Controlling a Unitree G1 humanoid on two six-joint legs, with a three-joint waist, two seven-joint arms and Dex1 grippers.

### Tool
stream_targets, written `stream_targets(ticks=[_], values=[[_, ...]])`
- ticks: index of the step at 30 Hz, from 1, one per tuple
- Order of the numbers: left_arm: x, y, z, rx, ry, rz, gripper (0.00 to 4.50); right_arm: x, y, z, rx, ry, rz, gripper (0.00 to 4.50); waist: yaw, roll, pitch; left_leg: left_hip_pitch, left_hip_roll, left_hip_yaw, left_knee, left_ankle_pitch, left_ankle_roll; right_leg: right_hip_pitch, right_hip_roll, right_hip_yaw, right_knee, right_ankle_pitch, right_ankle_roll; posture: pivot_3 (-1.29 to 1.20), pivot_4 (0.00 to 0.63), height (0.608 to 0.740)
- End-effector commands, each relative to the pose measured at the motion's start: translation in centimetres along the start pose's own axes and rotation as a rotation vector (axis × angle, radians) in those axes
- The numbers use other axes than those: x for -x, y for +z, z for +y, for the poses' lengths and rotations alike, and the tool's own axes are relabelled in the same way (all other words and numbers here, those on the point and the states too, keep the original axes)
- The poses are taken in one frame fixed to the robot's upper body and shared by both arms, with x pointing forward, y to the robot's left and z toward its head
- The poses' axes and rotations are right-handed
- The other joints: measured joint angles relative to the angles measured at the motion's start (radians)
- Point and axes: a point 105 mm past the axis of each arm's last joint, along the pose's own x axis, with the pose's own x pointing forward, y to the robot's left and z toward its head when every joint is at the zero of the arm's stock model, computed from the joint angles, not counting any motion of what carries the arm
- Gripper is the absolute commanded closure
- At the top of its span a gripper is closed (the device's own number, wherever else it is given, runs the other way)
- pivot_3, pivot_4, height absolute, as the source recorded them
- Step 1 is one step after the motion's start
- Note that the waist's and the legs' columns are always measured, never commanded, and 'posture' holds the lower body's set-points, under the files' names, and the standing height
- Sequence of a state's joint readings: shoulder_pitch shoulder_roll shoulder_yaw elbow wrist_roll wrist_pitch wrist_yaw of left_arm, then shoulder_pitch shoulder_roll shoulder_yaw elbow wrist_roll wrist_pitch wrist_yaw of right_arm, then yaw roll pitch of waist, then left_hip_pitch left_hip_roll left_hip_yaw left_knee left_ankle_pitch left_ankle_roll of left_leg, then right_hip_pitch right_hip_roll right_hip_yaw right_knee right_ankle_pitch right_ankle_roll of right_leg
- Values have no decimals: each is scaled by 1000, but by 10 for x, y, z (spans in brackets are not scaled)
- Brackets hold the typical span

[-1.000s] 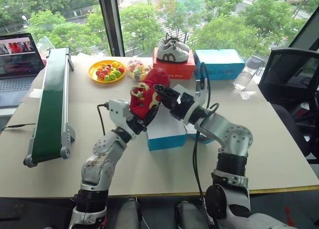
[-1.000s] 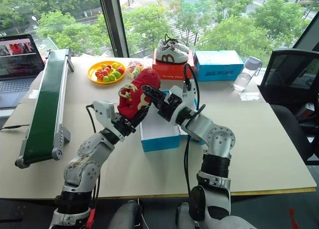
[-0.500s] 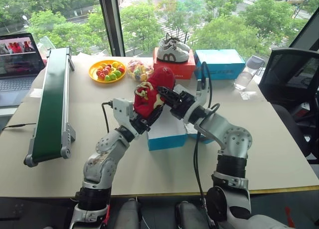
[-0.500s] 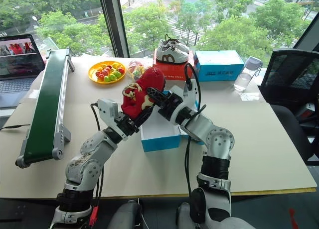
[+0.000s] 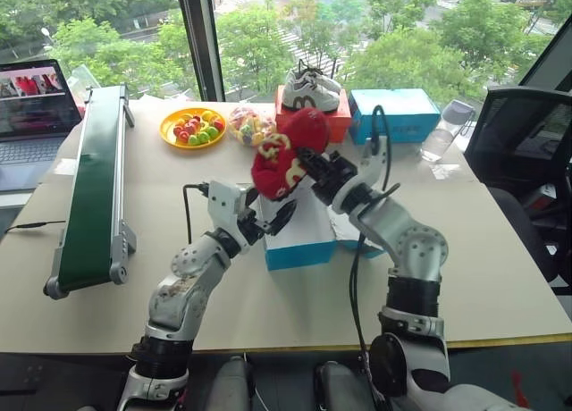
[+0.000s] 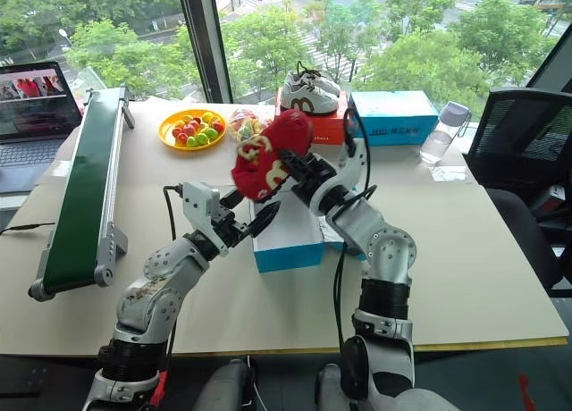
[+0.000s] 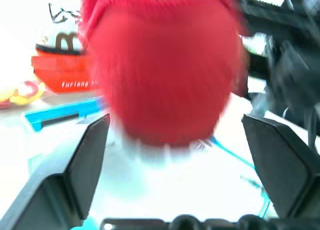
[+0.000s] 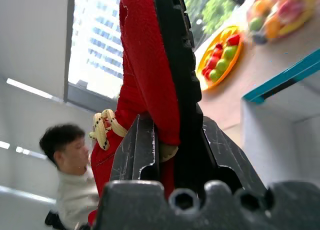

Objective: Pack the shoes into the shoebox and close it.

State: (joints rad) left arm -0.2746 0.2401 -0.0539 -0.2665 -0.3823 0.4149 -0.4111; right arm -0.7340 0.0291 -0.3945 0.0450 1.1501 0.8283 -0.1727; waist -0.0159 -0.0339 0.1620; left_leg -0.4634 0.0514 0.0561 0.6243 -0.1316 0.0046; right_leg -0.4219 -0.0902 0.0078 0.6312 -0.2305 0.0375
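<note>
Your shoebox (image 5: 299, 237) sits open mid-table. At its twelve o'clock, your right gripper (image 5: 308, 161) clamps the red shoe (image 5: 288, 156) above it. Your left gripper (image 5: 273, 216), spread wide and empty, hangs beneath; lowering now risks snagging the shoe on it.

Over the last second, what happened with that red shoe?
The shoe changed hands: the left end effector let go and opened below it, while the right end effector closed on it and lifted it above the blue box. The fruit plate and red box stayed put.
</note>
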Motion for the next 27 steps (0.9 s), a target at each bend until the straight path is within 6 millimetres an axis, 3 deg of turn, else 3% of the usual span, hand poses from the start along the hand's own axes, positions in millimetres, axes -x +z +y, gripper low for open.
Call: stream_targets(ticks=[1, 6, 10, 13, 27], values=[[15, 4, 11, -87, -7, 15, 96, -1, 24, 0, 75, -24, -21, 3742, 0, 0, 0, 0, 0, 0, 0, 0, 0, 0, 0, 0, 0, 0, 0, 0, 150, 740], [27, 0, 24, -164, -17, 70, 96, -11, 6, -7, 245, -82, 233, 3742, -10, 2, 1, 0, 0, 2, -2, 0, 0, -2, 0, 2, 0, 0, 0, 0, 150, 740], [27, -2, 22, -189, -38, 85, 96, -16, -3, -14, 350, -123, 380, 3742, -15, 3, 2, 0, 1, 2, -2, 0, 0, -2, 0, 2, 0, 0, 0, 0, 150, 740], [27, -4, 16, -196, -52, 86, 96, -19, -16, -30, 458, -203, 507, 3742, -13, 3, 2, 0, 0, 2, -2, 0, 0, -2, 0, 2, -1, 0, 0, 0, 150, 740], [30, -4, 6, -177, -35, 67, 96, -21, -29, -67, 699, -331, 725, 3742, -2, 3, 2, -3, 0, 3, -1, 0, 0, -4, 0, 2, -1, 0, 0, 0, 150, 740]])
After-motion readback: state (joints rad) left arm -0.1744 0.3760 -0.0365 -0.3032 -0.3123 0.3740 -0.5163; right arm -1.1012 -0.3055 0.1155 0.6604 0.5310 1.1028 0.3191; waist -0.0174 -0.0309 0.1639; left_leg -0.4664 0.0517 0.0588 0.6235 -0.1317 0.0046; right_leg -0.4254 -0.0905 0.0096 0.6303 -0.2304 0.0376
